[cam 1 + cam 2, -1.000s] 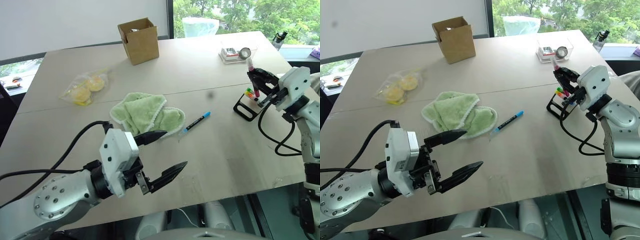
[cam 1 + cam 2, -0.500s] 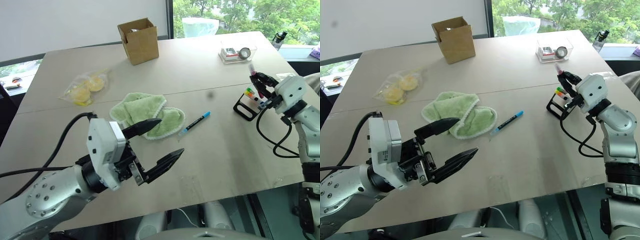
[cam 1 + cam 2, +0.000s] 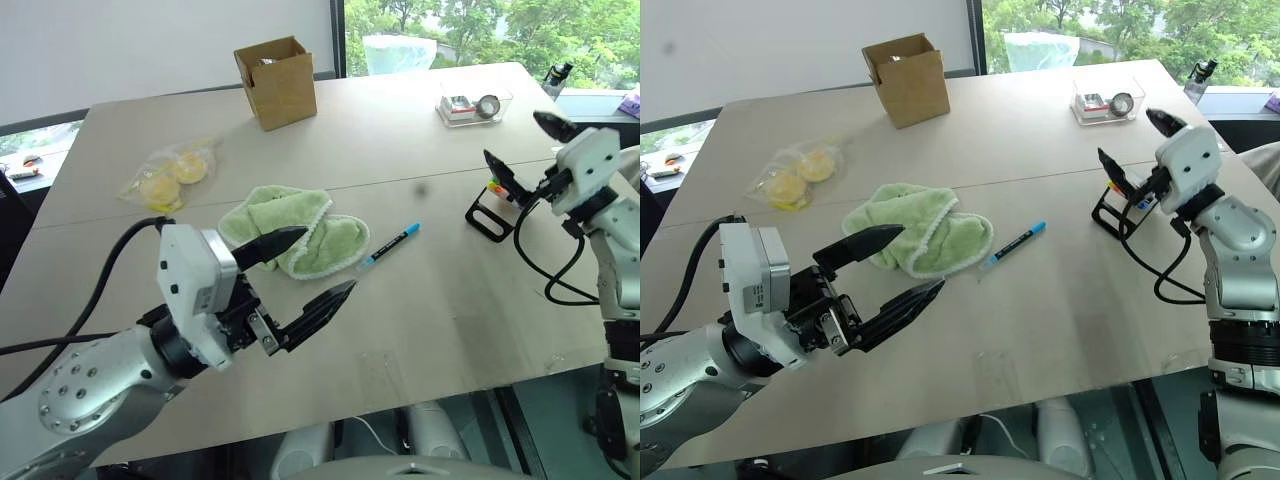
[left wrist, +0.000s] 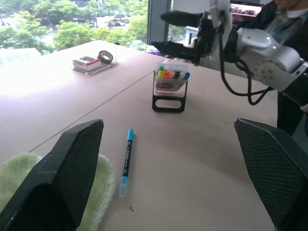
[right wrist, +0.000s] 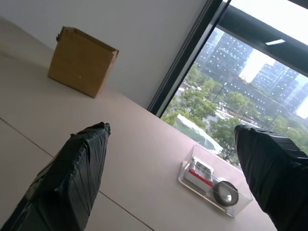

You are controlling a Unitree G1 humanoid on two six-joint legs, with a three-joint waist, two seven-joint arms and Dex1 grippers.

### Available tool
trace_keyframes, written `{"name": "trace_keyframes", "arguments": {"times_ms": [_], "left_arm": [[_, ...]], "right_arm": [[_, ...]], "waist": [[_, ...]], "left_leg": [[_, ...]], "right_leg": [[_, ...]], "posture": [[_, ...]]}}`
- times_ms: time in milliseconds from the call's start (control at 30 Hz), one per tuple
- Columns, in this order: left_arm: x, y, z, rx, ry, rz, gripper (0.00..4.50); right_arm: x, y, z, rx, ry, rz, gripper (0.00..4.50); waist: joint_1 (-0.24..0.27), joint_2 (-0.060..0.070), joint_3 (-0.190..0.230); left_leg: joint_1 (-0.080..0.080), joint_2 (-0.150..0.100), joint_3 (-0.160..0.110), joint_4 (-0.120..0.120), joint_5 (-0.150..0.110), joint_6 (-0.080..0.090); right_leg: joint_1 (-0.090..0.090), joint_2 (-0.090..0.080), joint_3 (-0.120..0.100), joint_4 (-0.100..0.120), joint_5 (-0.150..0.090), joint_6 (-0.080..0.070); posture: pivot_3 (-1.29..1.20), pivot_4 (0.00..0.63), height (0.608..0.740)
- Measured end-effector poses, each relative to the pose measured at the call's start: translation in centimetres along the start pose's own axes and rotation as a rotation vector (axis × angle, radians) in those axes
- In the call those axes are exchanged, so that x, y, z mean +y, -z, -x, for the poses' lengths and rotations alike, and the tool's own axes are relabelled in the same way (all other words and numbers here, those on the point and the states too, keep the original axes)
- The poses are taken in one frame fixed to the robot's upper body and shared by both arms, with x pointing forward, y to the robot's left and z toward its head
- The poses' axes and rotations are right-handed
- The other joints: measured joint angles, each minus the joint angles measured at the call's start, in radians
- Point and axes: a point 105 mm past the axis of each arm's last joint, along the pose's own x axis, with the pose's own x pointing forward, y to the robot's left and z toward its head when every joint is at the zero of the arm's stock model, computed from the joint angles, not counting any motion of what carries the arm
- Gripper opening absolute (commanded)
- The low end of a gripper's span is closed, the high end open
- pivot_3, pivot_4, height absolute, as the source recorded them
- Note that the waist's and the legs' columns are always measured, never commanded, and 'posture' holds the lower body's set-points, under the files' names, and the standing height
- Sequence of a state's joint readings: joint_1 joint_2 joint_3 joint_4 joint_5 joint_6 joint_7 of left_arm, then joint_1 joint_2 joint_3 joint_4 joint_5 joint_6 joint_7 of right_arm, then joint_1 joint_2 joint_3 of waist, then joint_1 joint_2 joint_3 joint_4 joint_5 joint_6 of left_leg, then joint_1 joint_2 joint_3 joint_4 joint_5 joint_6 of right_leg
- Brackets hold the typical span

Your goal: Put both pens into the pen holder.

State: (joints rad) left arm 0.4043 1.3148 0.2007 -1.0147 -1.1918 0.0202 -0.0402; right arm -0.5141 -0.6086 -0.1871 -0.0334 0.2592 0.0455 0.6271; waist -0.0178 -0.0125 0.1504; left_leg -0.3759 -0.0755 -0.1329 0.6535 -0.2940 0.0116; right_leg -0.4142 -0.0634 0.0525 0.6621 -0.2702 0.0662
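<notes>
Since a second earlier the right gripper (image 3: 525, 150) had spread its black fingers wide and let go of the pink-capped pen, which had stood between them over the small black tilted pen holder (image 3: 493, 207); the gripper hung empty above the rack, probably backing off after the drop.

In the head views, the slim black pen with the light blue cap (image 3: 391, 244) lay flat on the pale wooden table (image 3: 420, 330), just beside the crumpled green cloth (image 3: 290, 232) and well apart from the holder. The left gripper (image 3: 305, 275) hovered near the cloth's front edge, fingers apart and empty, seemingly readying for that pen.

In the left wrist view, the blue-capped pen lay ahead between the spread fingers, the holder beyond it showing coloured tips; I could not pick out the pink pen among them.

In the right wrist view, the parted fingers framed a brown cardboard box (image 5: 81, 61) and a clear plastic tray (image 5: 215, 181).
</notes>
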Motion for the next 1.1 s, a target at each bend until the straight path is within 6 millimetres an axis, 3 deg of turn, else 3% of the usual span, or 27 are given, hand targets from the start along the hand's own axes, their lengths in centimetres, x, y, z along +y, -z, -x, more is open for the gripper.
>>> {"name": "trace_keyframes", "arguments": {"times_ms": [167,267,333,367,433,467,567,733,900,1000,1100], "left_arm": [[1.3,0.7,0.4,-0.01,-0.136,0.042,4.5],[2.1,0.8,0.5,-0.033,-0.212,0.048,4.5],[5.1,0.5,-0.7,-0.143,-0.308,0.054,4.5],[7.9,1.1,-1.4,-0.18,-0.401,0.074,4.5],[11.5,3.8,-1.1,-0.145,-0.547,0.119,4.5],[12.5,5.3,-0.8,-0.119,-0.594,0.134,4.5],[13.9,7.1,-0.3,-0.119,-0.643,0.129,4.5],[13.3,6.1,-0.6,-0.213,-0.602,0.123,4.5],[11.9,5.8,-1.5,-0.369,-0.639,0.312,4.5],[12.9,6.1,-2.0,-0.432,-0.778,0.385,4.5],[15.4,5.4,-3.0,-0.428,-0.917,0.277,4.5]], "right_arm": [[2.1,-3.6,-2.2,-0.012,-0.069,-0.218,4.42],[3.1,-3.8,-2.8,0.029,-0.082,-0.303,4.42],[5.0,-4.0,-3.3,0.036,-0.116,-0.388,4.42],[6.8,-4.2,-3.7,0.033,-0.16,-0.426,4.42],[9.0,-4.9,-4.1,0.024,-0.223,-0.459,4.42],[9.1,-5.0,-4.1,0.023,-0.22,-0.465,4.42],[9.2,-4.7,-4.4,0.033,-0.19,-0.498,4.42],[9.6,-3.8,-4.5,0.093,-0.183,-0.502,4.42],[11.1,-1.2,-3.5,0.29,-0.288,-0.443,4.42],[11.3,-0.1,-3.2,0.35,-0.313,-0.432,4.42],[12.1,0.8,-3.1,0.376,-0.361,-0.392,4.42]], "waist": [[0.002,0.0,0.0],[0.005,-0.001,-0.001],[0.015,0.005,-0.004],[0.018,0.005,-0.006],[0.01,0.001,-0.008],[0.002,0.001,-0.008],[-0.004,0.001,-0.008],[-0.004,0.001,-0.008],[0.002,0.001,-0.008],[0.006,-0.001,-0.01],[0.007,-0.004,-0.011]], "left_leg": [[0.0,0.0,0.0,0.0,0.0,0.0],[0.0,0.0,-0.001,0.0,0.0,0.0],[0.0,-0.001,0.0,0.001,0.0,0.0],[0.001,-0.001,0.0,0.002,0.001,-0.001],[0.0,0.0,-0.006,0.004,0.001,-0.002],[-0.001,-0.001,-0.005,0.005,0.001,-0.002],[-0.003,-0.002,-0.005,0.007,0.001,-0.001],[-0.004,-0.002,-0.006,0.008,0.001,-0.001],[-0.004,-0.002,-0.006,0.012,0.0,-0.001],[-0.004,-0.003,-0.006,0.014,0.0,-0.001],[-0.004,-0.003,-0.006,0.015,0.001,-0.001]], "right_leg": [[0.0,0.0,0.0,0.0,0.0,0.0],[0.0,-0.001,-0.001,0.0,0.0,0.0],[0.002,-0.001,-0.003,0.001,0.0,0.0],[0.003,0.0,-0.007,0.001,0.001,-0.001],[0.002,0.0,-0.007,0.002,0.002,-0.002],[0.002,-0.001,-0.007,0.001,0.002,-0.002],[-0.001,-0.006,-0.01,0.0,0.003,-0.001],[-0.001,-0.008,-0.011,0.0,0.003,-0.001],[0.001,-0.008,-0.011,0.002,0.004,0.001],[0.002,-0.007,-0.011,0.002,0.006,0.001],[0.003,-0.007,-0.012,0.002,0.006,0.002]], "posture": [[0.0,0.15,0.74],[0.0,0.15,0.74],[0.0,0.15,0.74],[0.0,0.15,0.74],[0.0,0.15,0.74],[0.0,0.15,0.74],[0.0,0.15,0.74],[0.0,0.15,0.74],[0.0,0.15,0.74],[0.0,0.15,0.74],[0.0,0.15,0.74]]}}
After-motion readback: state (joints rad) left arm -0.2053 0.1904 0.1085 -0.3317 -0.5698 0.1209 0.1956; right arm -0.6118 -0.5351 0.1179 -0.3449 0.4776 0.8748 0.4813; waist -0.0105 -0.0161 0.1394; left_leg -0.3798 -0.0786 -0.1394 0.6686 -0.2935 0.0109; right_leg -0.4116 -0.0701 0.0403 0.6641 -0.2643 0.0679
